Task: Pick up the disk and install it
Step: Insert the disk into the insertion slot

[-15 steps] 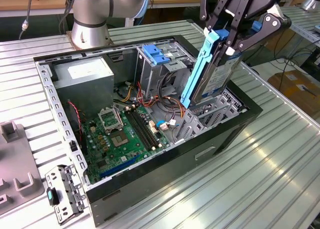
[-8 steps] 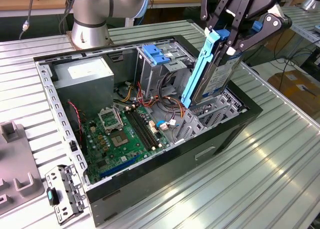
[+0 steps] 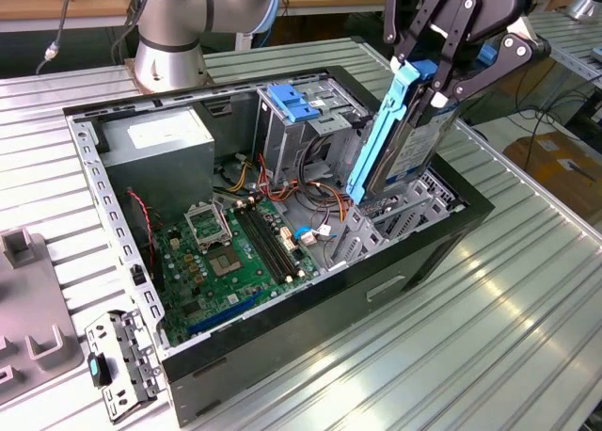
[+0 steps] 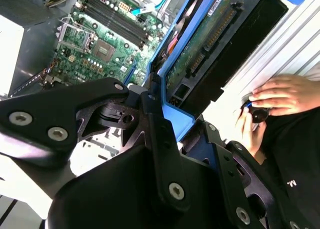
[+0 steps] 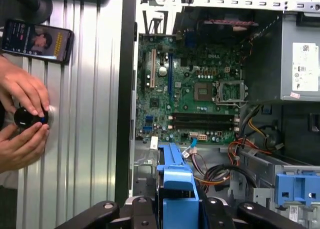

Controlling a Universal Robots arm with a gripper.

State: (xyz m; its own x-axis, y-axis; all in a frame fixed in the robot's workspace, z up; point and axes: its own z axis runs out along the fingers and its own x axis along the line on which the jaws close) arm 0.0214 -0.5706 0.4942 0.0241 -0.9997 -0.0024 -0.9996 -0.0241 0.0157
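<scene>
The disk stands almost upright, with blue side rails and a blue end handle at the top. My gripper is shut on its upper end. The disk's lower end hangs above the drive bay at the corner of the open computer case on the exterior view's right. In the second wrist view the disk's green circuit side runs away from the gripper. The first wrist view has the blue handle between the black fingers.
Inside the case lie a green motherboard, a grey power supply, loose cables and a second blue caddy. A person's hands hold a black knob beside a phone. A grey fixture and a bracket lie outside.
</scene>
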